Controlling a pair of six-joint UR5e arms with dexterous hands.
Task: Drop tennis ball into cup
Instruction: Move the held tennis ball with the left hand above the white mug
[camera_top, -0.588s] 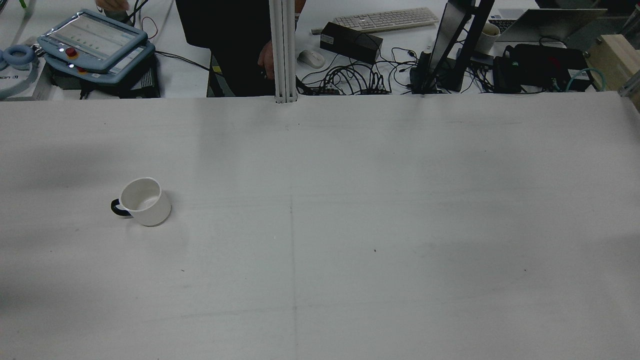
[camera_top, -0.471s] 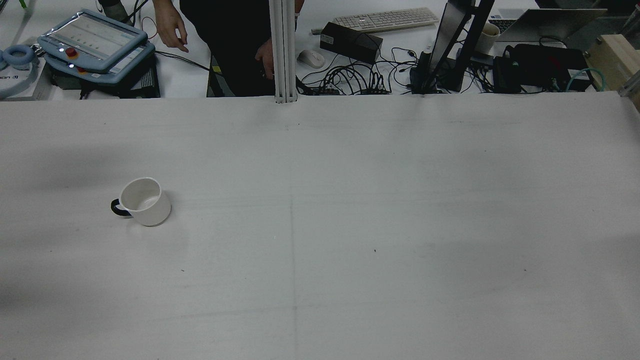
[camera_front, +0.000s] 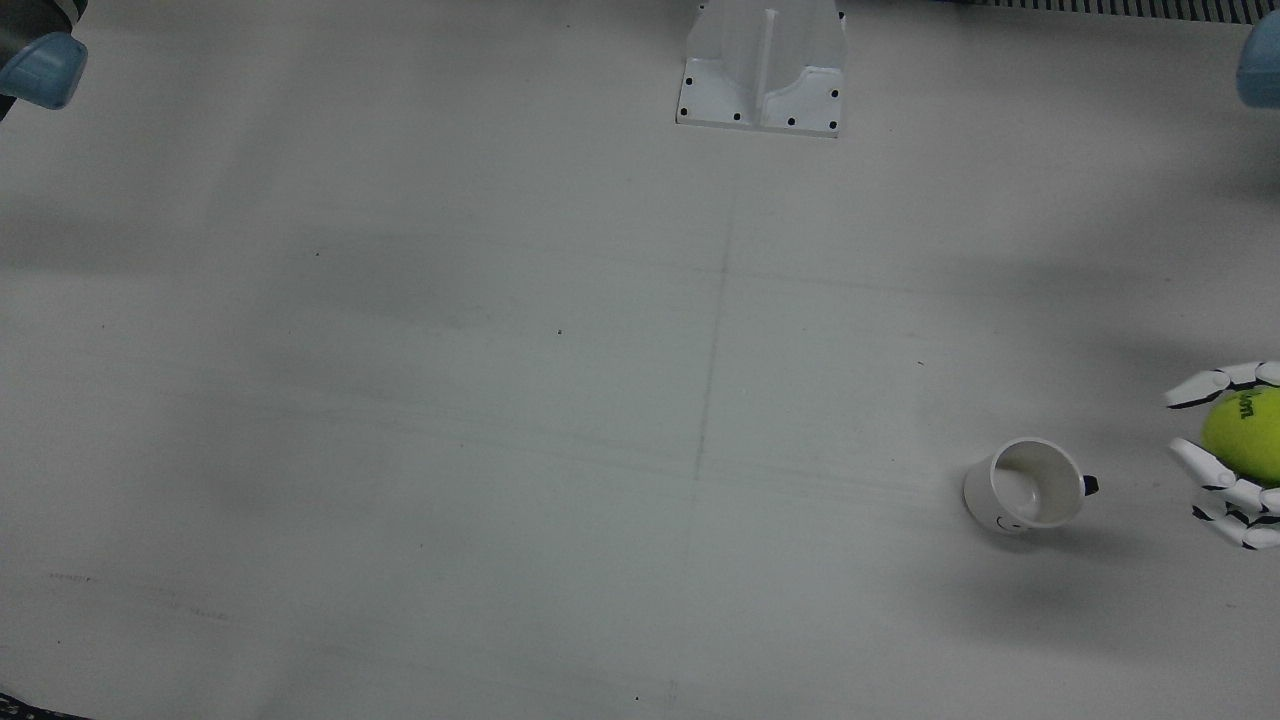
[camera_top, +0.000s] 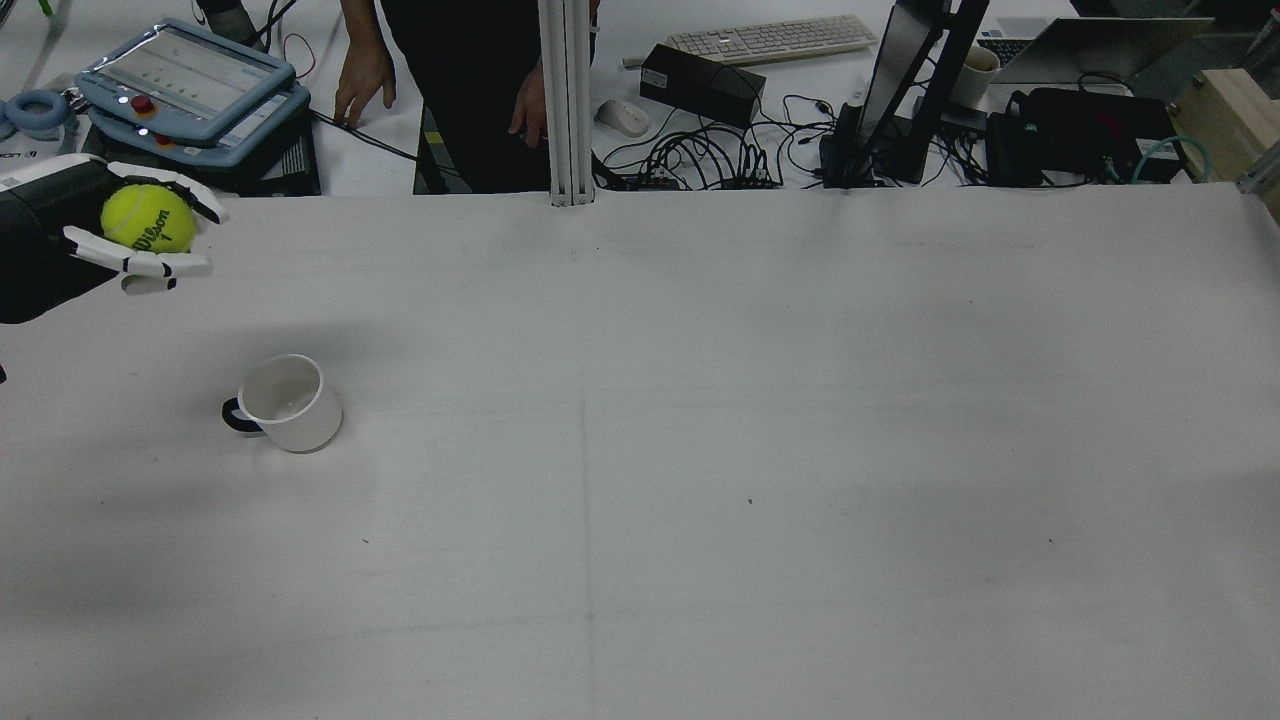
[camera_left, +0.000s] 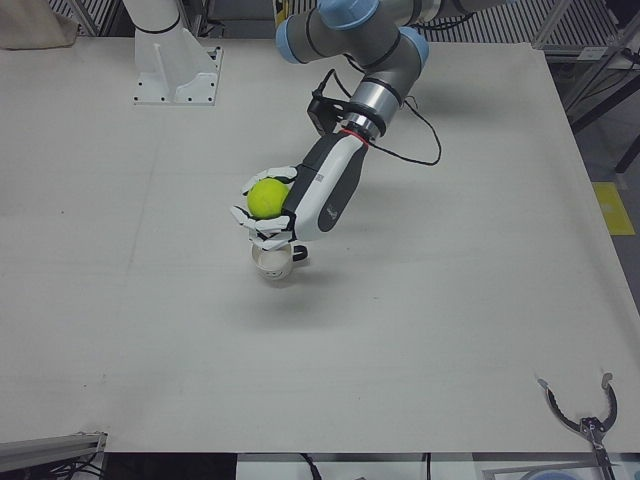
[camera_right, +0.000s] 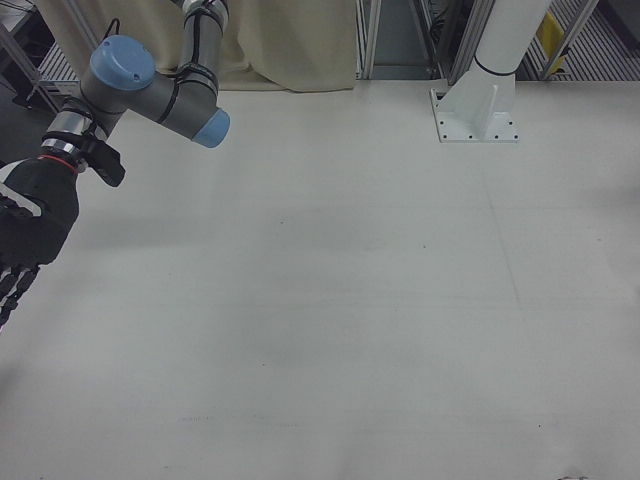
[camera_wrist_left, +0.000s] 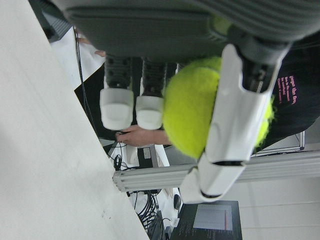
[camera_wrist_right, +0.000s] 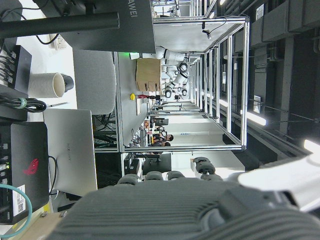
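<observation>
My left hand is shut on a yellow-green tennis ball, held in the air with the fingers curled under and over it. A white cup with a dark handle stands upright on the table, open mouth up. In the front view the tennis ball hangs just right of the cup. In the left-front view the left hand and ball hover above the cup. My right hand hangs at the table's far side, fingers straight, holding nothing.
A white pedestal stands at the table's robot side. Beyond the far edge are a teach pendant, a person, a keyboard and cables. A metal tool lies near the front corner.
My left hand with the ball has come into the rear view from the left edge, where no hand showed before. The person's hand behind the table has shifted. The cup has not moved.
</observation>
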